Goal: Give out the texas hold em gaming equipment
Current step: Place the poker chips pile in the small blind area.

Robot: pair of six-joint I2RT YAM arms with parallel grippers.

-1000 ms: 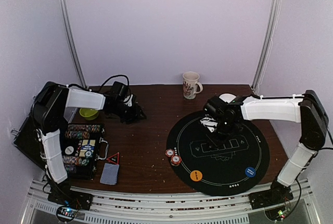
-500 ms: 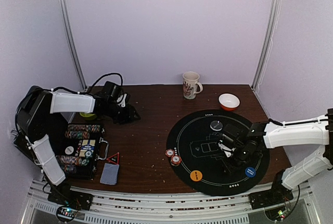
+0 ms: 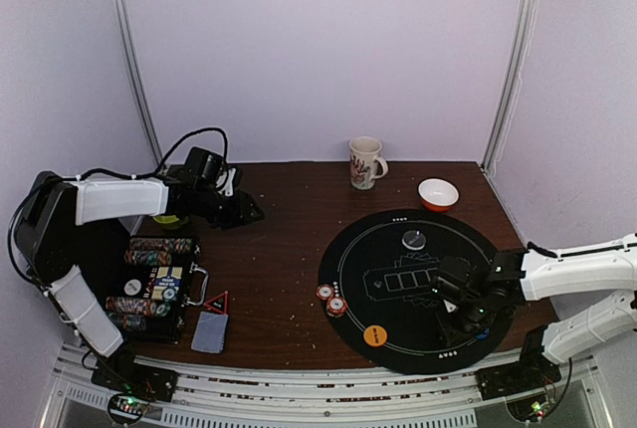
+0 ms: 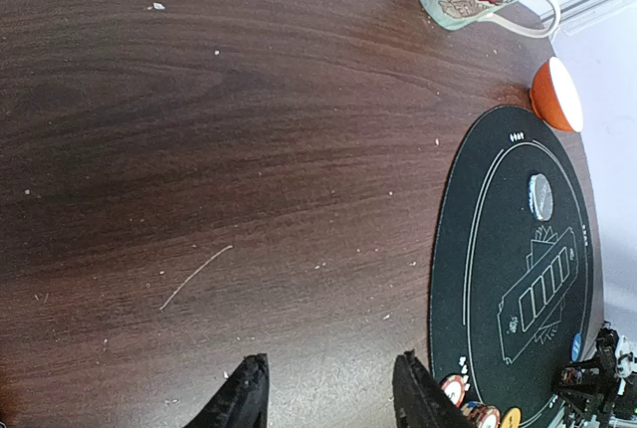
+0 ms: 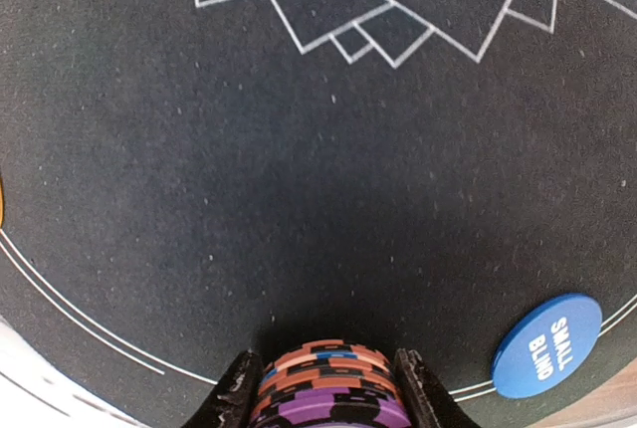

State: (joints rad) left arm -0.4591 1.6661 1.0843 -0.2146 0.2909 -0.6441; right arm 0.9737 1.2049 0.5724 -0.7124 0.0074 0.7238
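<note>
Lower right on the mat [image 3: 353, 269], the right claw [image 5: 323, 393] pinches a chip stack [image 5: 323, 370] near the blue button [image 5: 545, 344], likely to set it there; the left claw [image 4: 328, 393] gapes empty.

Overhead, two wrist close-ups; common mat [image 3: 413, 333]

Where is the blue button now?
Right wrist view, lower right: the blue button lies flat on the black mat, just right of the chip stack held in the right hand.
</note>
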